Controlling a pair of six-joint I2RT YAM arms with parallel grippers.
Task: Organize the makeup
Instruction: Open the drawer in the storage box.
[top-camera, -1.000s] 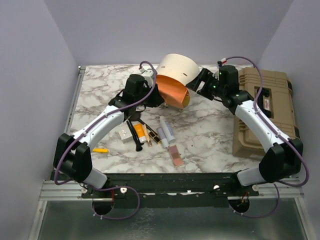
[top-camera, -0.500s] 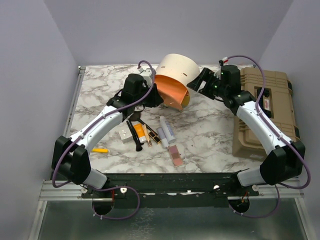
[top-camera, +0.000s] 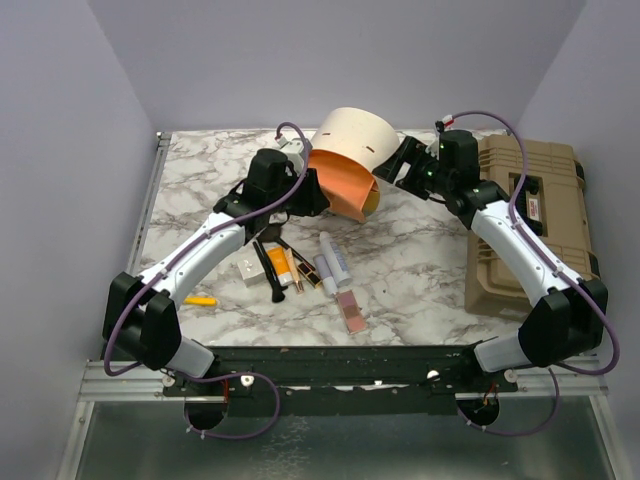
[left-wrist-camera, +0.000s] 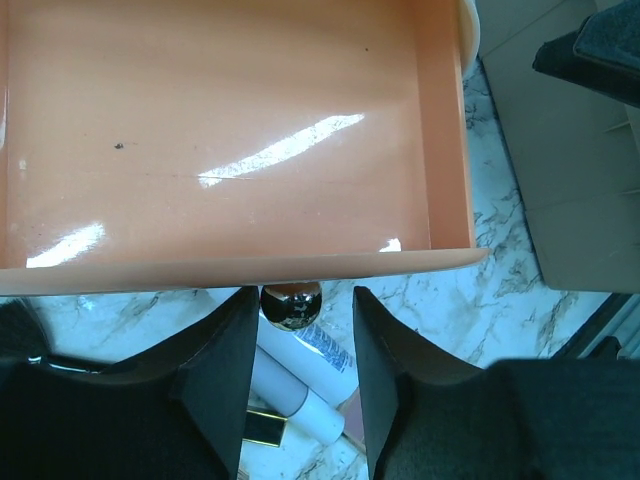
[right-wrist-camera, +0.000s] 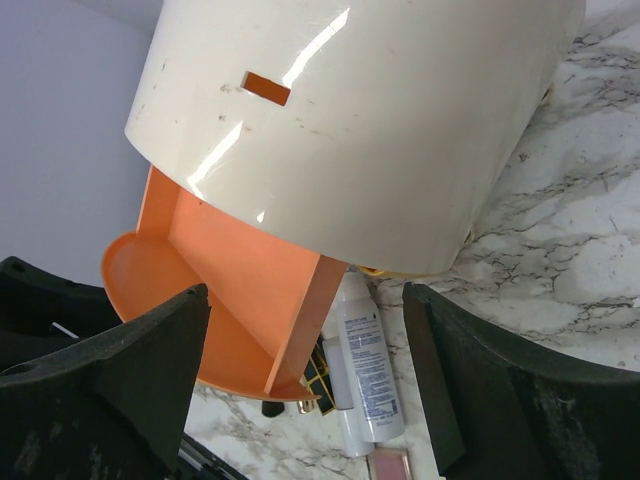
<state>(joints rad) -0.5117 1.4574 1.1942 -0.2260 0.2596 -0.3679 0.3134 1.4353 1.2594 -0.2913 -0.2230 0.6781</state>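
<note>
The makeup lies loose on the marble in front of the case: two white tubes, an orange tube, gold-black lipsticks, a white square compact and a pink palette. My left gripper is at the front lip of the case's orange drawer. In the left wrist view its jaws stand open around the drawer's shiny ball knob, with a gap on the right side. My right gripper is open beside the cream case, holding nothing.
The cream cylindrical case lies tilted at the back middle with its orange drawer pulled out. A tan toolbox fills the right side. A small yellow piece and a black brush lie at the left front.
My left jaws have spread apart from the drawer knob they were shut on. Both arms and the case stay almost where they were.
</note>
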